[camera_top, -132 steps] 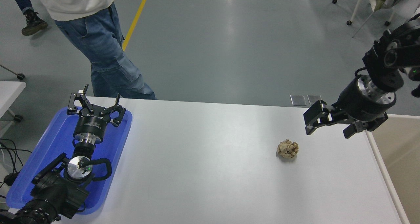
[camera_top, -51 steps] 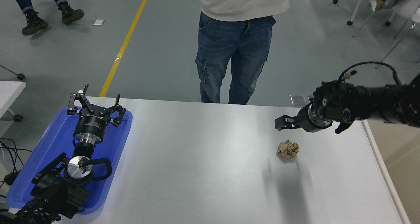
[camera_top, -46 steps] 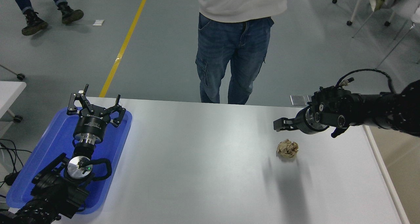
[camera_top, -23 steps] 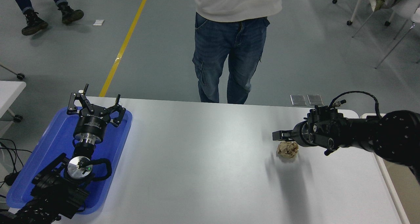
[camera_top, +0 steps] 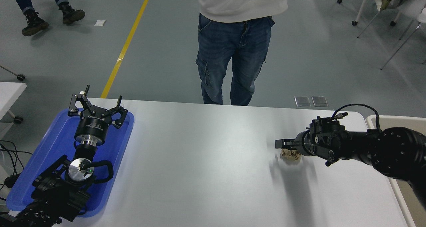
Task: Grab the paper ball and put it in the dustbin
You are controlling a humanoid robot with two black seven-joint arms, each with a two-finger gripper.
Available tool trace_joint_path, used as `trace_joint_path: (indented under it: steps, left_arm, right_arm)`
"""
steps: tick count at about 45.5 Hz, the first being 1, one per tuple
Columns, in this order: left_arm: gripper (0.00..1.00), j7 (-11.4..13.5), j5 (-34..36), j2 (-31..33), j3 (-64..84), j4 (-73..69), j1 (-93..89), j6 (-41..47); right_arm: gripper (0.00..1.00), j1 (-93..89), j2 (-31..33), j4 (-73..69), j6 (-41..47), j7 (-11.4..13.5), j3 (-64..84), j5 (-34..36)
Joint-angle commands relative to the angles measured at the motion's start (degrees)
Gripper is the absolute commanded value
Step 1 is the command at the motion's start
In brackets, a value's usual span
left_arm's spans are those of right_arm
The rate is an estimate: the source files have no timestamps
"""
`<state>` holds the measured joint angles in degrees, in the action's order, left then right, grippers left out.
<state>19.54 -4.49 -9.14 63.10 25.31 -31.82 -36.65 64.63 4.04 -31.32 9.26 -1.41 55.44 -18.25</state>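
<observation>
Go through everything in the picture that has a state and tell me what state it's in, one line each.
paper ball: crumpled, lying on the white table, partly hidden by the right pincer; not lifted.
right pincer: low over the ball; partly open.
left pincer: open, holding nothing, parked over the blue tray.
dustbin: at the table's right edge, only a corner showing.
person: standing at the far side.

1 paper ball (camera_top: 291,155), 1 dustbin (camera_top: 392,118), 1 blue tray (camera_top: 53,147), 2 pincers, 2 people
</observation>
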Motion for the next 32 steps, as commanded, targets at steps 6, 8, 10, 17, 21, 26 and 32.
trace_joint_path:
  steps: [6, 8, 10, 17, 21, 26, 32]
  left_arm:
    - [1.0, 0.0, 0.0, 0.0, 0.0, 0.0, 0.0, 0.0]
    - [1.0, 0.0, 0.0, 0.0, 0.0, 0.0, 0.0, 0.0]
    - [1.0, 0.0, 0.0, 0.0, 0.0, 0.0, 0.0, 0.0]
    - [1.0, 0.0, 0.0, 0.0, 0.0, 0.0, 0.0, 0.0]
    - [1.0, 0.0, 0.1, 0.0, 0.0, 0.0, 0.0, 0.0]
    - [1.0, 0.0, 0.0, 0.0, 0.0, 0.0, 0.0, 0.0]
    - [1.0, 0.0, 0.1, 0.0, 0.0, 0.0, 0.0, 0.0]
  right_arm:
    - [0.05, -1.3, -0.5, -0.1, 0.1, 0.0, 0.0, -0.3]
    - [0.0, -1.3, -0.5, -0.1, 0.2, 0.0, -0.1, -0.5]
    - [0.0, -1.3, -0.4, -0.1, 0.2, 0.0, -0.1, -0.8]
    - [0.0, -0.6, -0.5, -1.2, 0.7, -0.1, -0.1, -1.0]
    - [0.0, 0.7, -0.3, -2.5, 1.1, -0.4, -0.1, -0.9]
    - [0.0, 4.8, 1.1, -6.0, 1.5, -0.4, 0.0, -0.9]
    - [0.0, 12.3, 5.1, -12.0, 3.2, -0.4, 0.1, -0.9]
